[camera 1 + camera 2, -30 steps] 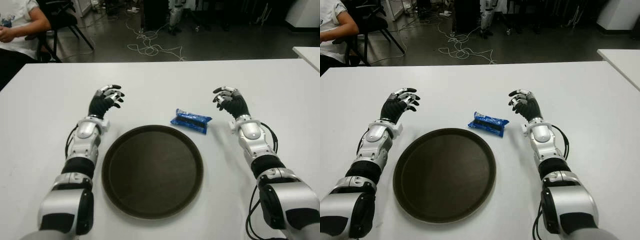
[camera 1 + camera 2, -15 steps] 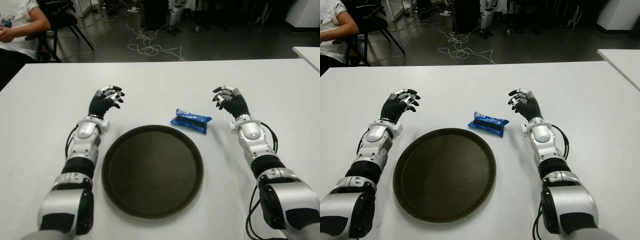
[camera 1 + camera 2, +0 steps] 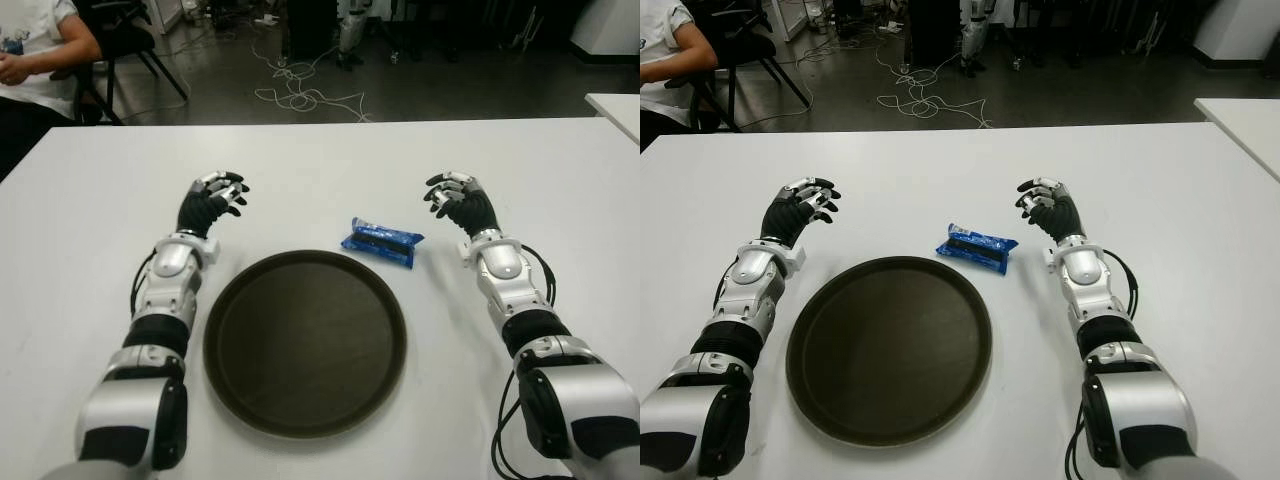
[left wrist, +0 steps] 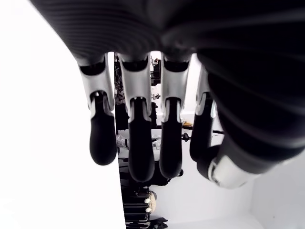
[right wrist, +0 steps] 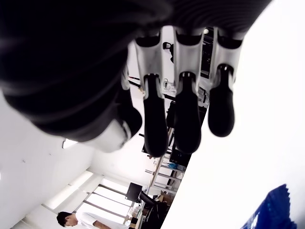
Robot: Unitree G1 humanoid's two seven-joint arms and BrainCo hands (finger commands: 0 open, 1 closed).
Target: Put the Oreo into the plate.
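A blue Oreo packet (image 3: 382, 241) lies flat on the white table (image 3: 320, 160), just beyond the far right rim of a round dark brown plate (image 3: 305, 341). The plate holds nothing. My right hand (image 3: 458, 203) is to the right of the packet, a short gap away, fingers relaxed and holding nothing. A corner of the blue packet (image 5: 271, 214) shows in the right wrist view. My left hand (image 3: 212, 200) is on the far left side of the plate, fingers loosely spread and holding nothing.
A person (image 3: 35, 50) sits at the far left corner beyond the table. Cables (image 3: 300, 90) lie on the dark floor behind. Another white table's corner (image 3: 615, 105) shows at the right edge.
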